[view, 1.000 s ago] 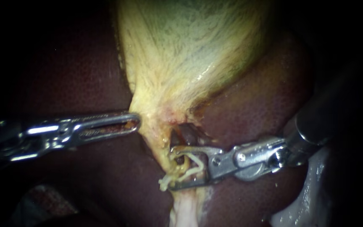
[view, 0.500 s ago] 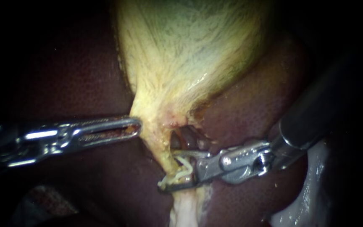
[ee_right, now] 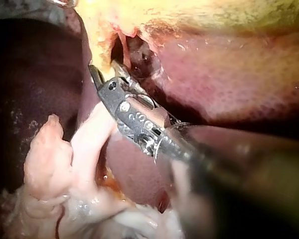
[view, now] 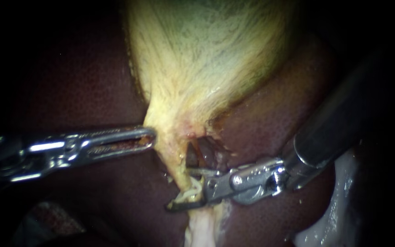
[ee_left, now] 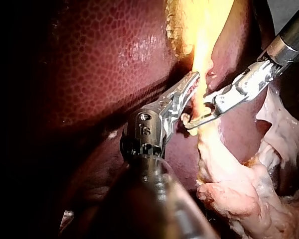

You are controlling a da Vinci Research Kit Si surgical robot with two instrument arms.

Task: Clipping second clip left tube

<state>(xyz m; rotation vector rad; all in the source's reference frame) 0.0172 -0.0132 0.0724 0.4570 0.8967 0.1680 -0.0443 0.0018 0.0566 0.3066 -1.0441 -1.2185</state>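
Note:
The yellow gallbladder (view: 206, 59) narrows to a neck over the dark liver (view: 69, 82). My left instrument (view: 146, 137) comes in level, its jaws shut on the left edge of that neck; the left wrist view shows the left instrument (ee_left: 190, 83) pinching the yellow tissue. My right instrument (view: 186, 190) straddles the left tube (view: 179, 171) below the neck, its jaws pressed on it from both sides with a whitish clip (view: 189, 193) between them. In the right wrist view, the right instrument (ee_right: 105, 73) sits at the tube just under a dark window.
A dissected window (view: 204, 151) with a darker reddish tube (view: 213, 153) lies just right of the clamped tube. Pale loose tissue (view: 202, 228) hangs below the jaws, and whitish tissue (view: 334, 215) lies at the lower right. Liver surrounds the site.
My right instrument has slid left across the tube and its jaws have narrowed, squeezing the clip flatter. The left instrument has kept its hold and position.

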